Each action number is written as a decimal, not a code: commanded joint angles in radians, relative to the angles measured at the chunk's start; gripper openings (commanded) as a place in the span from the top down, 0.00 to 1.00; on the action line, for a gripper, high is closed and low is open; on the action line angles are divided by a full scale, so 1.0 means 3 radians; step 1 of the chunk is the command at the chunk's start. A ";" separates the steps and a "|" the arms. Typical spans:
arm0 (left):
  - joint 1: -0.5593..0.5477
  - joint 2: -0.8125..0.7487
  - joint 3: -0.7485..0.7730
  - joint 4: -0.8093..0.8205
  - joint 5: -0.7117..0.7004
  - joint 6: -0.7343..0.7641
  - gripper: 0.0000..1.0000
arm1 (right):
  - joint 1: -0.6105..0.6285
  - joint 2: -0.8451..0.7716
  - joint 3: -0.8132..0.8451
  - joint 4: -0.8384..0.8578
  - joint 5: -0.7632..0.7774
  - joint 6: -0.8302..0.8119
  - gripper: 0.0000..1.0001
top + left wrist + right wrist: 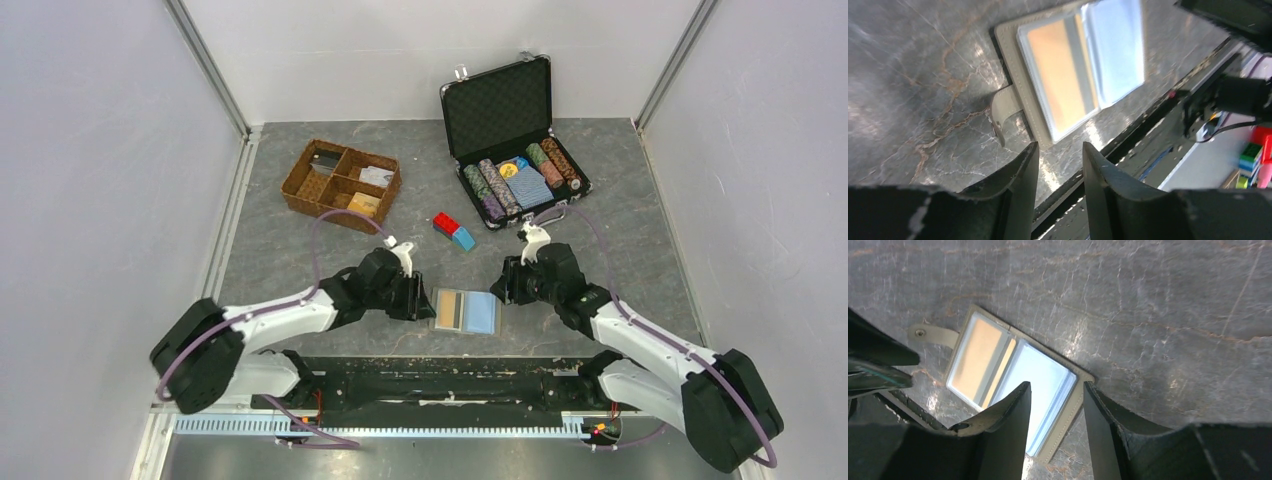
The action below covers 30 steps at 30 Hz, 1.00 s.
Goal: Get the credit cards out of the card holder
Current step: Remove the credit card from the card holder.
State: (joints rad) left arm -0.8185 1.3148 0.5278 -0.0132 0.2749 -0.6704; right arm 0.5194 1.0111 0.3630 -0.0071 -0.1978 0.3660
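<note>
The grey-tan card holder (pixel 466 311) lies open and flat on the table near the front edge. An orange-gold card (pixel 446 309) shows in its left half and a light blue card (pixel 481 312) in its right half. My left gripper (pixel 418 300) is open and empty just left of the holder; in its wrist view (pixel 1058 147) the holder (pixel 1018 85) with its side tab (pixel 1003 107) lies just ahead of the fingertips. My right gripper (pixel 503 292) is open and empty at the holder's right edge; in its wrist view (pixel 1055 386) the jaws straddle the edge over the blue card (pixel 1038 377).
A black chip case (pixel 512 140) stands open at the back right with chips and a blue patterned pack. A brown wicker tray (pixel 340 183) sits at the back left. A red and blue block (pixel 453 231) lies mid-table. The table's front edge (pixel 1128 132) runs just in front of the holder.
</note>
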 commanded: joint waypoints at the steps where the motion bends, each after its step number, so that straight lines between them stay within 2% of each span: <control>1: -0.0018 -0.0562 0.0094 -0.0342 -0.0613 -0.0185 0.54 | 0.0010 -0.0102 0.0256 -0.0260 0.0303 0.0254 0.53; 6: -0.0018 -0.1036 0.0225 -0.0956 -0.1339 0.0016 0.48 | 0.0355 -0.0151 0.0325 -0.0363 0.0747 0.0759 0.54; 11: -0.0018 -0.1395 0.0285 -0.1341 -0.1623 0.0254 0.40 | 0.0875 0.0065 0.0459 -0.0406 0.1188 0.1167 0.55; 17: -0.0018 -0.1714 0.0363 -0.1840 -0.1971 0.0455 0.38 | 0.1348 0.0326 0.0664 -0.0397 0.1658 0.1476 0.53; 22: -0.0018 -0.2076 0.0316 -0.1849 -0.1848 0.0394 0.38 | 0.1713 0.0668 0.0955 -0.0604 0.1983 0.1688 0.49; 30: -0.0023 -0.2528 0.0188 -0.1916 -0.2200 0.0267 0.33 | 0.2120 0.1333 0.1457 -0.0875 0.2253 0.1828 0.50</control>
State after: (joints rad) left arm -0.8204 0.6033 0.5964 -0.5861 -0.2977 -0.5858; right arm 1.1156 1.3457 0.7132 -0.2165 0.3866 0.8669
